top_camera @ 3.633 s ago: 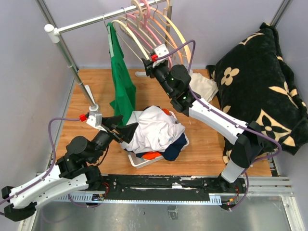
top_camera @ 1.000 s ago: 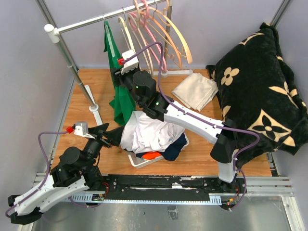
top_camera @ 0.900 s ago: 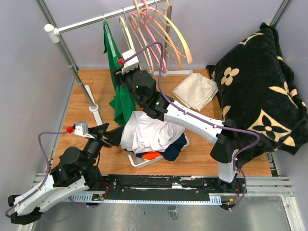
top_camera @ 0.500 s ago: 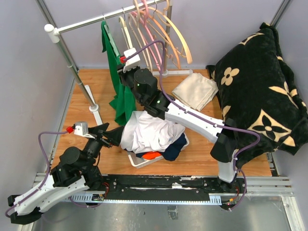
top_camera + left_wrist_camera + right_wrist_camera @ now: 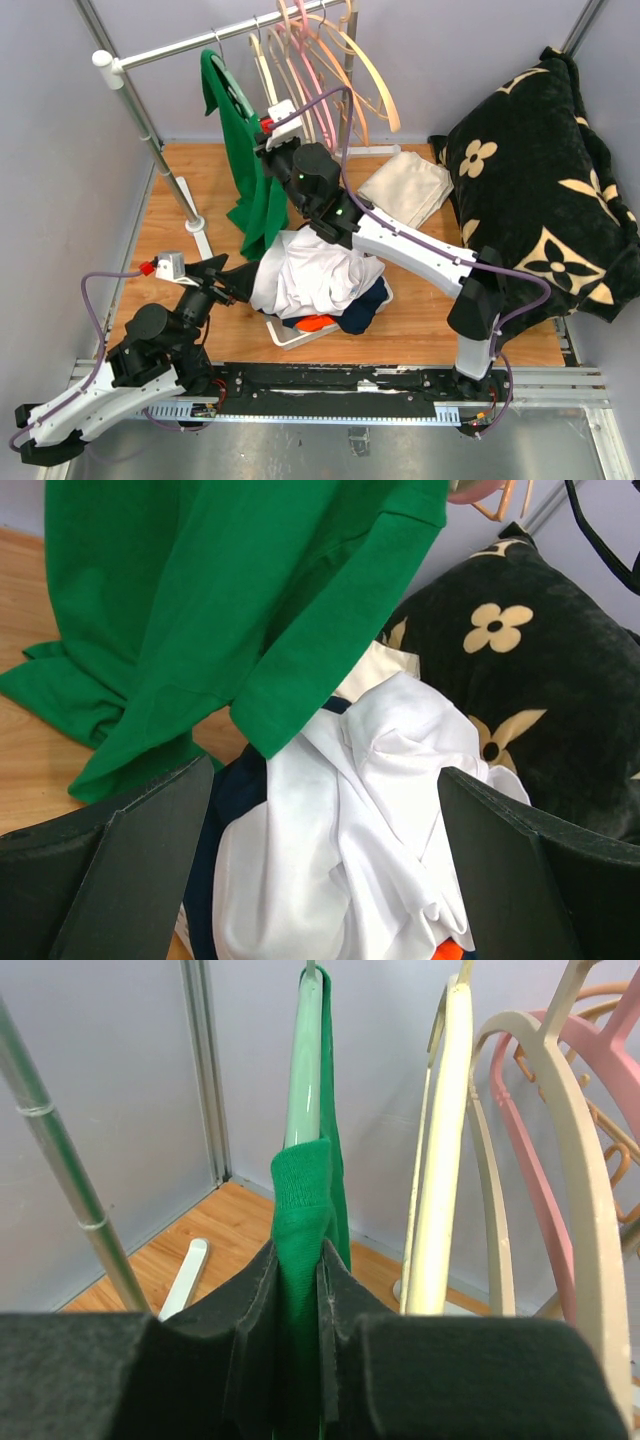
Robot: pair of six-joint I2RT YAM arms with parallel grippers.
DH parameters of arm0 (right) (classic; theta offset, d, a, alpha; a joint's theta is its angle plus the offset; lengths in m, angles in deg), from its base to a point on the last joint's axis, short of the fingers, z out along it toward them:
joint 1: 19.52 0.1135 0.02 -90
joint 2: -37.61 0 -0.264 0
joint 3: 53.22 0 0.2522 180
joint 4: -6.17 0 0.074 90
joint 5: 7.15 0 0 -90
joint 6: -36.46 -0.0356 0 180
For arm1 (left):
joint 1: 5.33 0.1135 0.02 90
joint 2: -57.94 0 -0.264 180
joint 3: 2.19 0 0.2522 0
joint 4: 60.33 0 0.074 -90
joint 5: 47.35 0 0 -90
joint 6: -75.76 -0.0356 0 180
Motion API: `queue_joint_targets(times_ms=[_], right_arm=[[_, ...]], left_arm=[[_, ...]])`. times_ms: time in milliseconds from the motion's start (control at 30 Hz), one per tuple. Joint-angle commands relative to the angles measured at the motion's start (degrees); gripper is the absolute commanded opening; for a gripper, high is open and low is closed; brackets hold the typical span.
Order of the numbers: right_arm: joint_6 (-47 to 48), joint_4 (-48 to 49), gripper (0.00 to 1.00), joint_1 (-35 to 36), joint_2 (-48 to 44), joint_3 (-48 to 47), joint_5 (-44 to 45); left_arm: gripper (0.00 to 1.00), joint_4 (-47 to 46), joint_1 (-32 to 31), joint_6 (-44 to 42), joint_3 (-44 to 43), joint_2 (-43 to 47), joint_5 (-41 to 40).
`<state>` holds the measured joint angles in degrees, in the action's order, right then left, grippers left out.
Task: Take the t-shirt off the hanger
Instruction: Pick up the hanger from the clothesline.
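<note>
Here, the green t-shirt [image 5: 248,165] hangs on a pale green hanger [image 5: 303,1060] from the rail [image 5: 190,45] above the far edge of the tabletop [image 5: 430,300], toward the far left corner, with its lower folds resting on the wood. The right pincer [image 5: 299,1265] is raised beside the hanger and nipped nearly closed on a fold of the shirt, at what looks like the shoulder or collar edge. The wrist view shows green fabric squeezed between the two pads, just below the hanger's arm. The grip sits there, by the look of it, because cloth gathered at the shoulder can be drawn off the hanger's end, which appears to be the step in hand. The shirt is not yet off and drapes over the hanger.

Bare spare hangers [image 5: 335,60], cream and pink, hang to the right along the rail, close enough to be knocked if the pull swings wide. The left pincer [image 5: 325,775] hovers well above the tabletop toward the near left corner with jaws spread fully, gripping nothing. It is aimed at the shirt's sleeve and the heaped laundry [image 5: 315,270] in a white basket [image 5: 283,338] by the middle of the near edge, seemingly placed to steady or catch the garment. A folded beige cloth [image 5: 405,190] lies toward the far right, and a black flowered cushion [image 5: 540,170] fills the right edge.
</note>
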<state>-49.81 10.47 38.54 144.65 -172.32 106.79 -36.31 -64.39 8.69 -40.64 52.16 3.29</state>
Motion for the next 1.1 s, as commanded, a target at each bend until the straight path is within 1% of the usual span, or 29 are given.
queue_joint_targets(times_ms=[0,133,400,633,733,867,1067], right_arm=[[2.6,10.1,0.01,-0.8,-5.5,4.4,-6.3],[4.4,13.5,0.01,-0.8,-7.7,6.3,-8.4],[6.2,16.3,0.01,-1.2,-11.1,8.0,-10.5],[6.3,16.8,0.01,-1.6,-13.7,9.6,-11.7],[6.3,16.8,0.01,-1.6,-16.0,12.6,-12.3],[6.2,17.0,0.01,-1.6,-21.2,18.5,-13.0],[6.5,17.7,0.01,-1.6,-31.5,29.2,-14.8]], left_arm=[[1.0,-3.2,-0.3,-0.6,-0.3,-1.3,-0.7],[1.0,-4.6,-0.3,-0.9,-0.5,-2.3,-0.8],[1.0,-9.6,-0.3,-2.2,-0.2,-6.0,-0.9],[1.0,-12.2,-0.3,-3.4,-2.0,-10.1,-1.2],[1.0,-13.9,-0.3,-4.3,-3.1,-11.1,-2.9],[1.0,-19.6,-0.3,-7.7,-4.4,-13.3,-4.0],[0.98,-30.1,-0.3,-12.6,-6.9,-21.1,-3.5]])
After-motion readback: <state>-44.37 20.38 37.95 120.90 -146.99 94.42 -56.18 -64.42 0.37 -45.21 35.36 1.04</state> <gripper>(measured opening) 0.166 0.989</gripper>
